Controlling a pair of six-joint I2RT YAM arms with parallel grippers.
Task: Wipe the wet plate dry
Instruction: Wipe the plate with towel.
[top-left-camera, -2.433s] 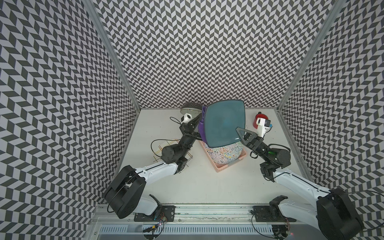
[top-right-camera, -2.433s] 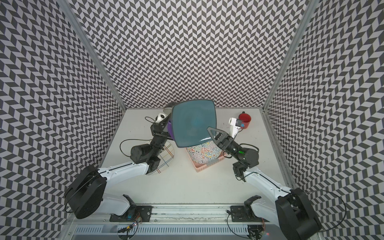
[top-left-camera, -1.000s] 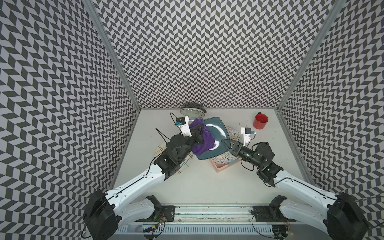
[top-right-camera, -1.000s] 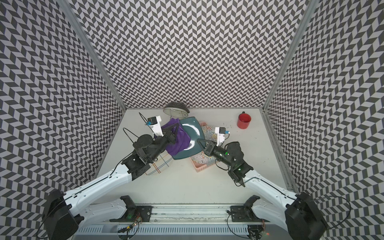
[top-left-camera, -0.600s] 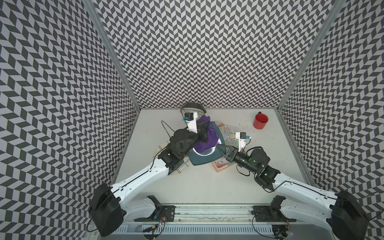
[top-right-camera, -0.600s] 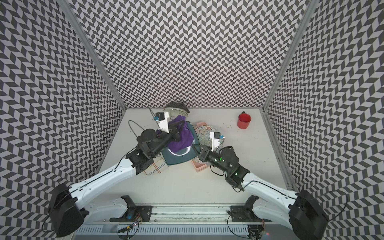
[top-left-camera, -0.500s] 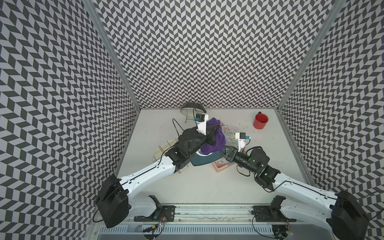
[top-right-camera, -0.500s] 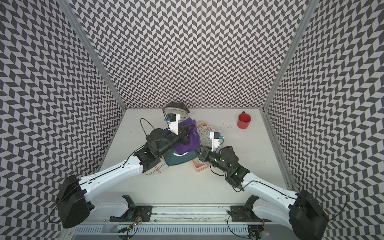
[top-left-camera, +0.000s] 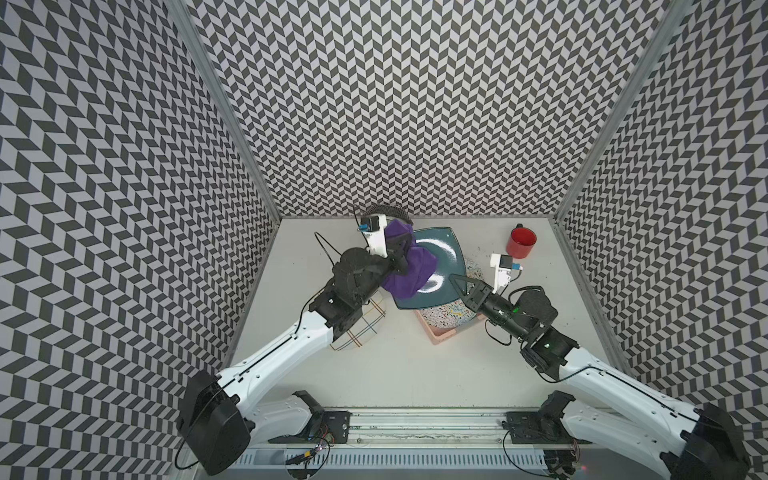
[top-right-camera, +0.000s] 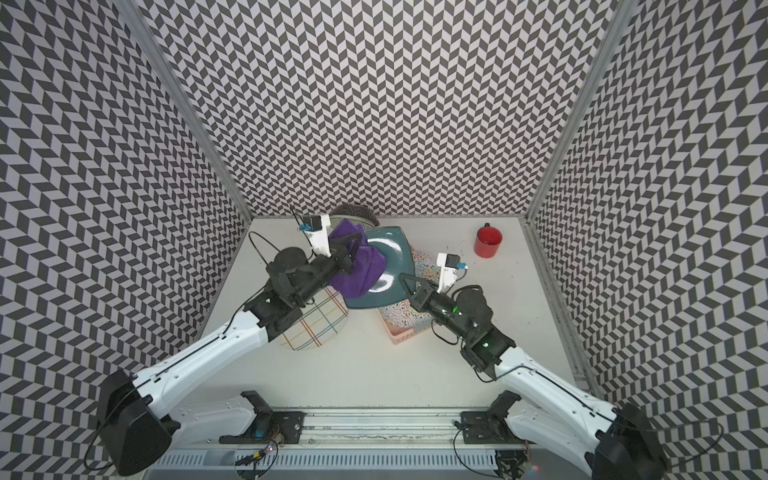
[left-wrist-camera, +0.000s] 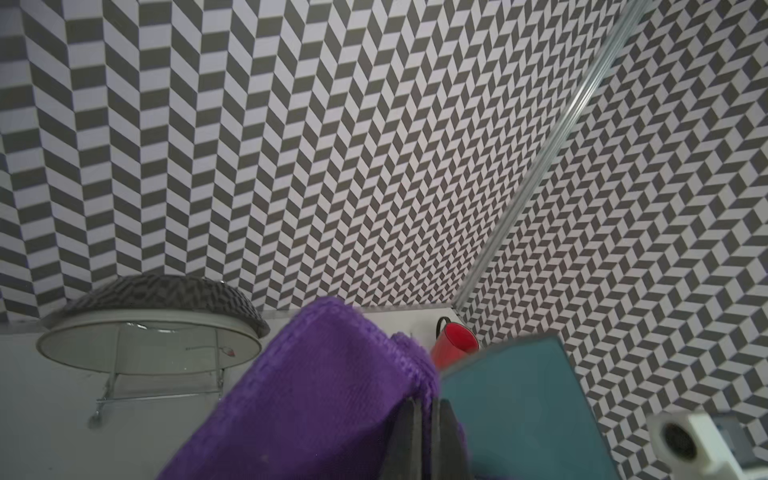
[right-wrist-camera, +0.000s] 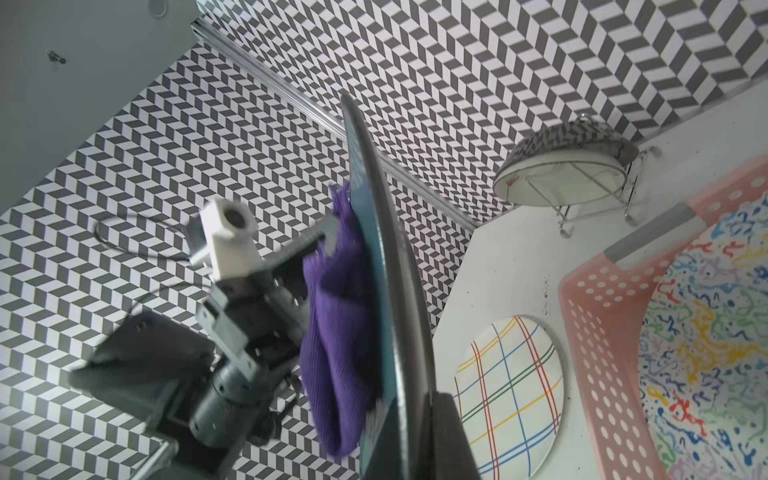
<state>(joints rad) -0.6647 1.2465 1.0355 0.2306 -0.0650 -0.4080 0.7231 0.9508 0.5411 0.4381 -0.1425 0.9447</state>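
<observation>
Clamping the plate (top-left-camera: 446, 253) by its lower right corner in the right gripper (top-left-camera: 458, 281), raised and tilted above the basket (top-left-camera: 436, 338) at the centre of both top views, for offering the face to the cloth (top-left-camera: 409, 274). Pinching the cloth tightly in the left gripper (top-left-camera: 401, 254) and pressing it on the left half of the plate, probably for rubbing water away. Finding no readable brand, label or writing.

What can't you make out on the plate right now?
Teal plate face under the purple cloth: hidden, both top views.
Wetness: too fine to tell; only glare.
Right pincer: far finger behind the plate, right wrist view.
Left pincer: blurred, cut by the edge, left wrist view.
</observation>
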